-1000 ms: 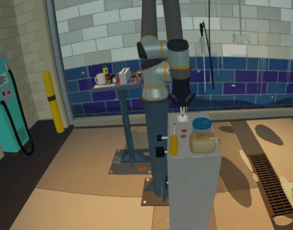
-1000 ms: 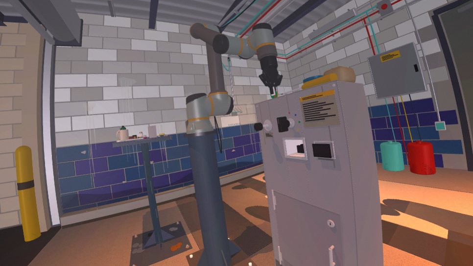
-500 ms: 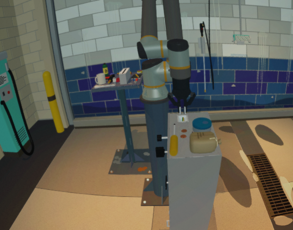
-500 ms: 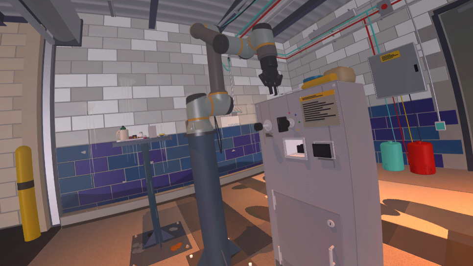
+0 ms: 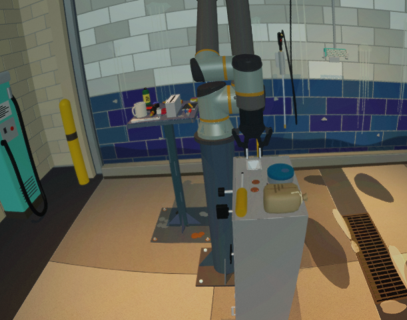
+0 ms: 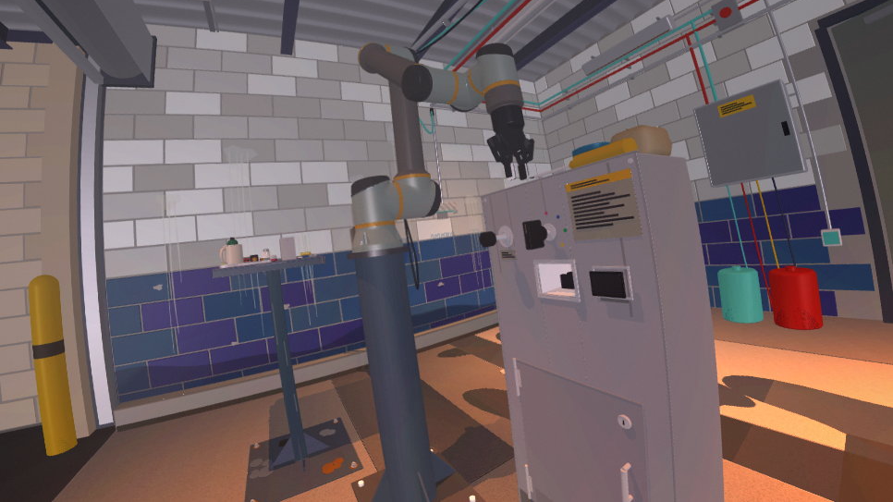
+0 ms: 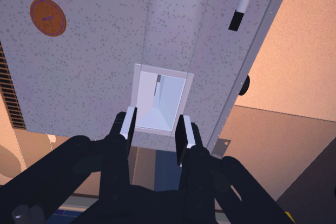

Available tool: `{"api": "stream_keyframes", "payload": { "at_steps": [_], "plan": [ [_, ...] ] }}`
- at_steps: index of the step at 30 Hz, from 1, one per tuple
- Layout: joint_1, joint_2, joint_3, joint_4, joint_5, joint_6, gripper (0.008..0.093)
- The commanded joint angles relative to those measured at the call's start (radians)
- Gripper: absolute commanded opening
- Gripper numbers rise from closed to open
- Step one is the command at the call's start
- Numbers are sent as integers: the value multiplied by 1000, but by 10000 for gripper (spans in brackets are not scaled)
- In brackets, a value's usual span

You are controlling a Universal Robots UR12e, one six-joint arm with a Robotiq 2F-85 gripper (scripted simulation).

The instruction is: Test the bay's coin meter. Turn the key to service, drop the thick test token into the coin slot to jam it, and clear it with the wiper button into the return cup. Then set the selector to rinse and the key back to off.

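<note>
The thick test token is not visible anywhere; nothing lies between my fingers. The coin slot funnel point(image 7: 159, 100) is a white square opening at the back of the meter cabinet's top point(image 5: 254, 164). My gripper point(image 7: 155, 134) hangs just above it, open and empty point(image 5: 253, 148) point(image 6: 517, 169). On the cabinet's front, the key point(image 6: 488, 238) sticks out at the left and the black selector knob point(image 6: 533, 234) sits beside it. The return cup point(image 6: 558, 279) is the white-framed recess below them. A dark panel point(image 6: 609, 283) sits to its right.
Behind the cabinet stands my arm's pedestal point(image 5: 215, 193), then the blue-tiled wall. On the cabinet top lie two copper tokens point(image 5: 254, 185), a yellow-handled tool point(image 5: 241, 200), a blue-lidded tub point(image 5: 280, 173) and a tan jug point(image 5: 283, 197). A cluttered stand table point(image 5: 162, 112) is at the left.
</note>
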Motion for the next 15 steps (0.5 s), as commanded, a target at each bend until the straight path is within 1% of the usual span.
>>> {"api": "stream_keyframes", "payload": {
  "at_steps": [1,9,15],
  "plan": [
    [0,0,-1,0,0,0,430],
    [0,-3,-2,4,0,0,430],
    [0,-18,-12,28,0,0,430]
  ]
}}
